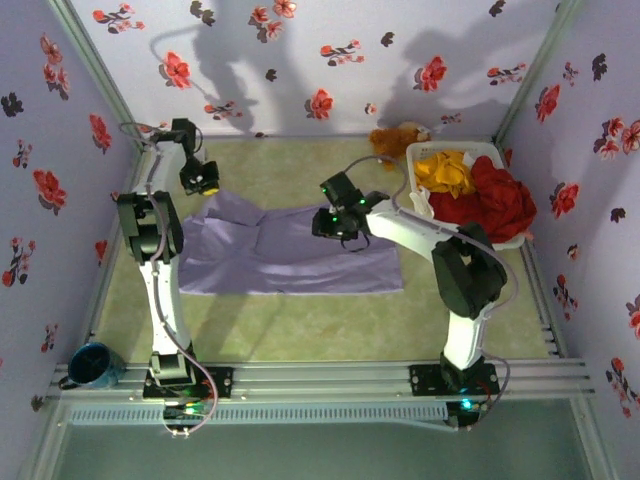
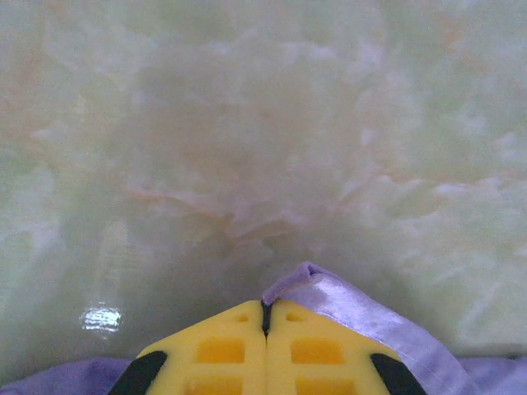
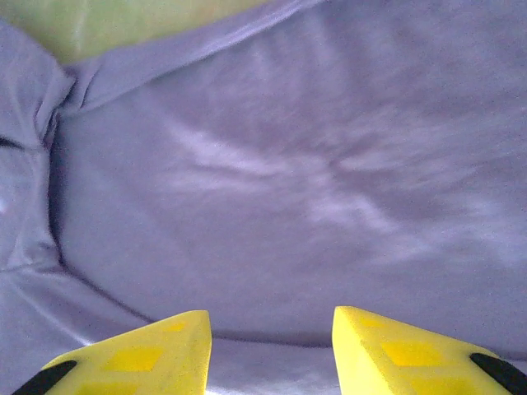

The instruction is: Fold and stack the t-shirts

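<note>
The left pincer (image 2: 266, 306) is clamped shut on an edge of the large lavender-purple cloth t-shirt (image 1: 290, 255), probably to draw that edge over for a fold. The right pincer (image 3: 272, 322) hovers with jaws apart above the shirt, which lies spread on the pale green tabletop (image 1: 300, 320).

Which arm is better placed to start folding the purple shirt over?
Left, probably. The left fingers are shut on a corner of the purple shirt; the right fingers hang open above the cloth, gripping nothing.
</note>
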Robot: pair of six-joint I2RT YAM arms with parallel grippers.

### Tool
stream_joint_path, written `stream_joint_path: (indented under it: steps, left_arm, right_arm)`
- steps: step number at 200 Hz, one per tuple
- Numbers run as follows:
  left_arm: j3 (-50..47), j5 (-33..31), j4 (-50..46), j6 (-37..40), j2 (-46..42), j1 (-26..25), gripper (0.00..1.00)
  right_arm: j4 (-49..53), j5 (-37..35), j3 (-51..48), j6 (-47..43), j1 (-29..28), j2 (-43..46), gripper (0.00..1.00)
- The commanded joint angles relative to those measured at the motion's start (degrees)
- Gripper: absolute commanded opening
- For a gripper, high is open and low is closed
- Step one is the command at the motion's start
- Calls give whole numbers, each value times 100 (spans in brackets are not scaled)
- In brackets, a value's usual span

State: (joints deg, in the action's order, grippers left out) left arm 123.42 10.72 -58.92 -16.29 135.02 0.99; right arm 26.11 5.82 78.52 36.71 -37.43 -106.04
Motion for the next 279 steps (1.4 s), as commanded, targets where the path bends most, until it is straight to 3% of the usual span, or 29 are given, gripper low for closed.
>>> stream_joint_path:
  steps: [1, 67, 119, 177, 190, 279]
  left_arm:
    - [244, 210, -162, 87, -521, -29, 0]
    - [384, 665, -279, -251, -885, -28, 0]
    - [177, 695, -249, -356, -1135, -20, 0]
    - [183, 761, -296, -436, -1193, -11, 0]
    - [157, 777, -310, -439, -1197, -12, 0]
    - [-280, 765, -182, -445, -1380, 23, 0]
  right_arm:
    - [474, -276, 239, -404, 330, 184, 46]
    - [2089, -1613, 1911, -976, 867, -978, 49]
    - [2603, -2646, 3190, -1396, 1181, -2177, 48]
    - [2419, -2526, 3812, -1491, 1668, -2742, 47]
    - [2447, -2219, 4031, -1542, 1751, -2908, 47]
    - [2697, -2009, 5016, -1713, 1774, -3844, 41]
